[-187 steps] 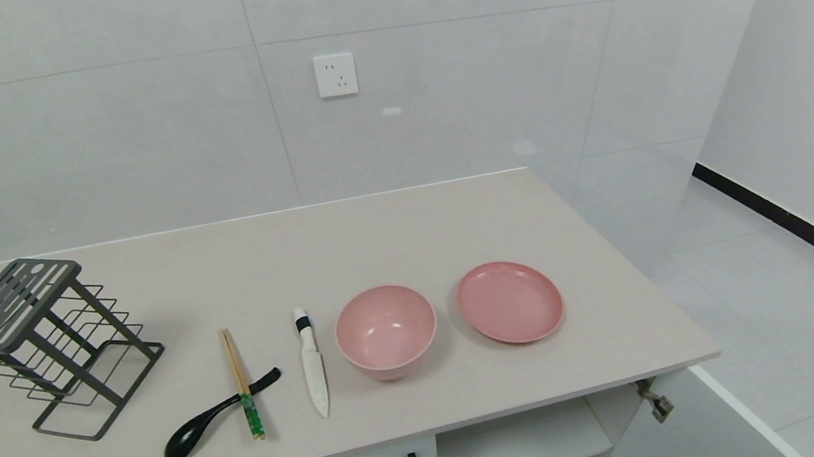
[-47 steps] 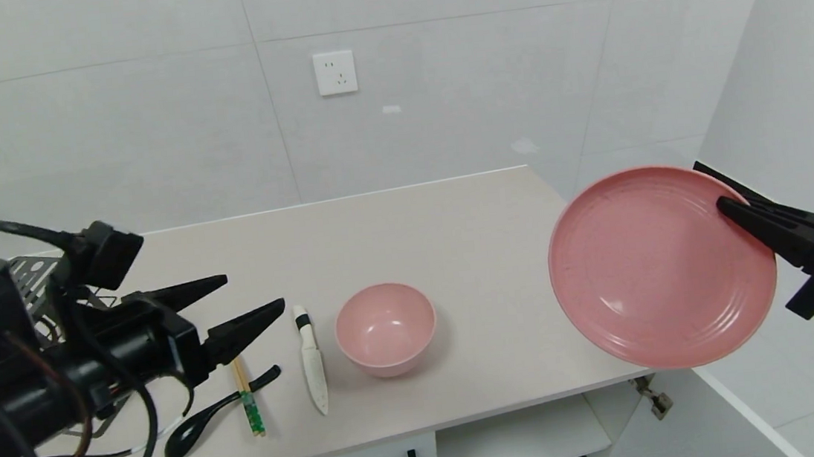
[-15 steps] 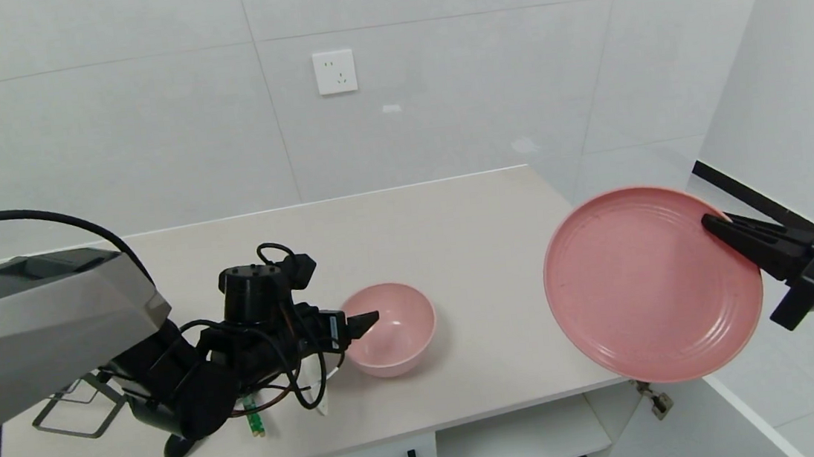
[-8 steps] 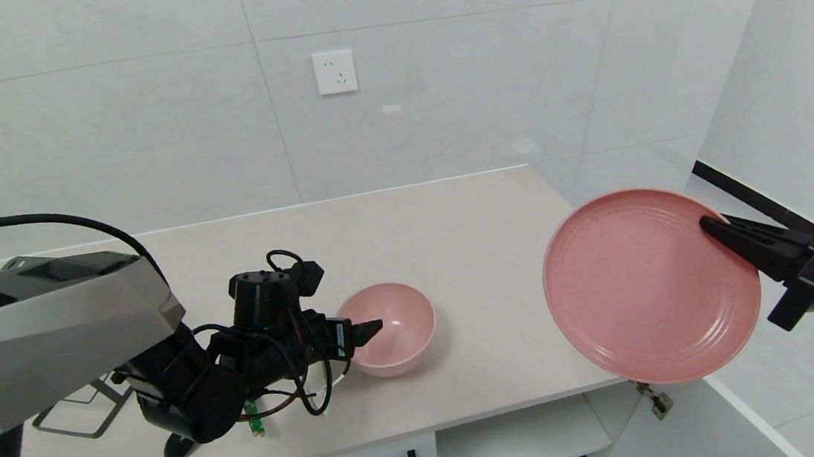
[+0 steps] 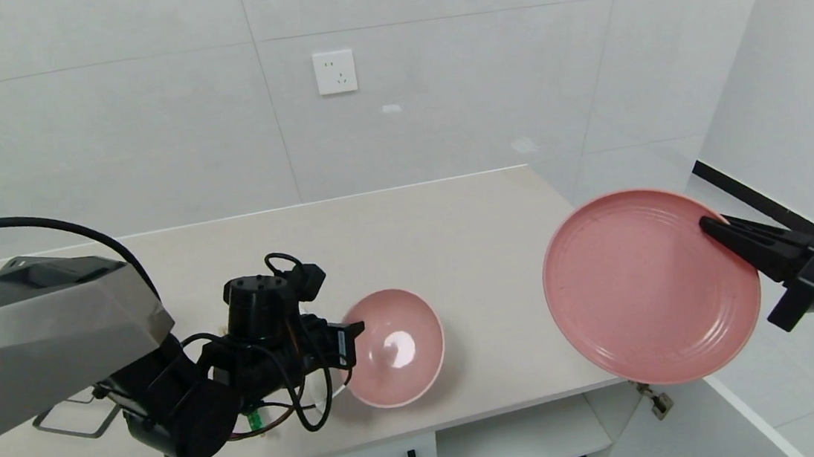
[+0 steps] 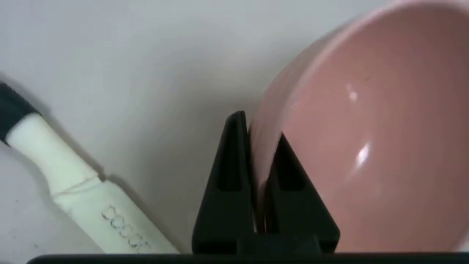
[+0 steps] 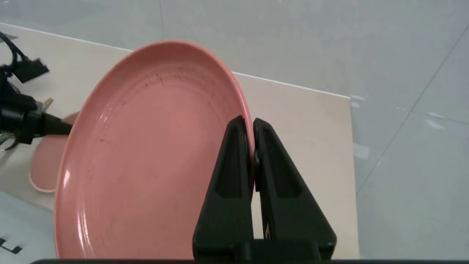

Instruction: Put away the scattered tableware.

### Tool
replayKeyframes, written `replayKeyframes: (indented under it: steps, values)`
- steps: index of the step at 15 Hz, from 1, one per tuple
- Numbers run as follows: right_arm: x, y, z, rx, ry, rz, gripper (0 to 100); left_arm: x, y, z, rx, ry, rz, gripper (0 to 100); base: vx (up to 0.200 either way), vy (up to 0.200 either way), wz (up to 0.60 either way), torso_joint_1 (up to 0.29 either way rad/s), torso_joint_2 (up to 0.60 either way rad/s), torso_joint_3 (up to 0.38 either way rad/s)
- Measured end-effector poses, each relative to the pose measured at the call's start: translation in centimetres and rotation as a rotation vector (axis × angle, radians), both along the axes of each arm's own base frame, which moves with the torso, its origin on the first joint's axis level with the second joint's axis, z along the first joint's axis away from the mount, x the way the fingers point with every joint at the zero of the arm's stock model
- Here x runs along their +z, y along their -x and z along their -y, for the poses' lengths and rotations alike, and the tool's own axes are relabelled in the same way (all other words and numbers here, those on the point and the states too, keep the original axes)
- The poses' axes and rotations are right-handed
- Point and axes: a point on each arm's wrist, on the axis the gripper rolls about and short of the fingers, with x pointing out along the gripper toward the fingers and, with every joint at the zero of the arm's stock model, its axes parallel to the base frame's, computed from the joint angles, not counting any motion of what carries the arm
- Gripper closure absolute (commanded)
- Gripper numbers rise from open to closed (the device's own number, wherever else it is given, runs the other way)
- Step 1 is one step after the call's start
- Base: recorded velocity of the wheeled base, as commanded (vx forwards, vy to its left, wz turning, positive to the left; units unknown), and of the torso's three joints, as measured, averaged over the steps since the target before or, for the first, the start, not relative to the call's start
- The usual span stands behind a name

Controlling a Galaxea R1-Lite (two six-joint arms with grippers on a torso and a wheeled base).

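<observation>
Left gripper [image 6: 258, 139]: jaws clamped together on the rim of the pink bowl [image 5: 398, 349], one finger inside the wall and one outside, the grip taken at the bowl's 9 o'clock edge as seen from the head. The bowl is tilted, its opening turned toward the counter's near edge; whether its foot touches the surface cannot be told. Right gripper [image 7: 253, 136]: jaws pinched on the rim of the pink plate [image 5: 644, 288] at about the plate's 2 o'clock; the plate is held steeply tilted in the air, its ribbed face toward the head camera, well apart from the bowl at the bowl's 3 o'clock, across the right edge of the counter [image 5: 452, 231] and over the floor beyond. A white knife [image 6: 73, 194] with a black band is seen on the counter just beside the bowl at its 9 o'clock, below the left wrist. The green tip of the chopsticks [image 5: 252, 421] is seen near the front edge, at 8 o'clock from the bowl. Part of the dark wire rack [image 5: 71, 419] is seen beyond the left arm, at 9 o'clock. Bare counter lies from the bowl's 12 o'clock back to the tiled wall, where a socket [image 5: 334, 73] is mounted, and across to the right edge at 2 o'clock. An open cabinet bay [image 5: 517, 442] is recorded beneath the front edge.
</observation>
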Motion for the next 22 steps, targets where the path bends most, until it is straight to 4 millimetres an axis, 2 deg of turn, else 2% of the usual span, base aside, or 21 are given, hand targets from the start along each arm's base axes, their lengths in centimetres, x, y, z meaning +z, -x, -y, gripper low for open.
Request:
replayKeyframes:
  steps: [4, 7, 15, 22]
  values:
    - [0.0, 0.0, 0.0, 0.002, 0.0, -0.001, 100, 1.9, 1.3, -0.8, 0.028, -0.044, 0.124, 100, 0.0, 0.0, 0.0, 0.0, 0.0, 0.0]
    - [-0.1, 0.1, 0.0, 0.002, 0.001, -0.006, 100, 2.9, 3.8, -2.1, 0.037, -0.043, 0.188, 100, 0.0, 0.0, 0.0, 0.0, 0.0, 0.0]
    - [-0.2, 0.2, 0.0, 0.002, 0.001, -0.007, 100, 5.0, 8.5, -4.3, 0.069, 0.037, 0.247, 100, 0.0, 0.0, 0.0, 0.0, 0.0, 0.0]
    - [0.4, 0.0, 0.0, 0.002, -0.009, 0.025, 100, 6.9, 11.3, -5.5, 0.079, 0.105, 0.304, 100, 0.0, 0.0, 0.0, 0.0, 0.0, 0.0]
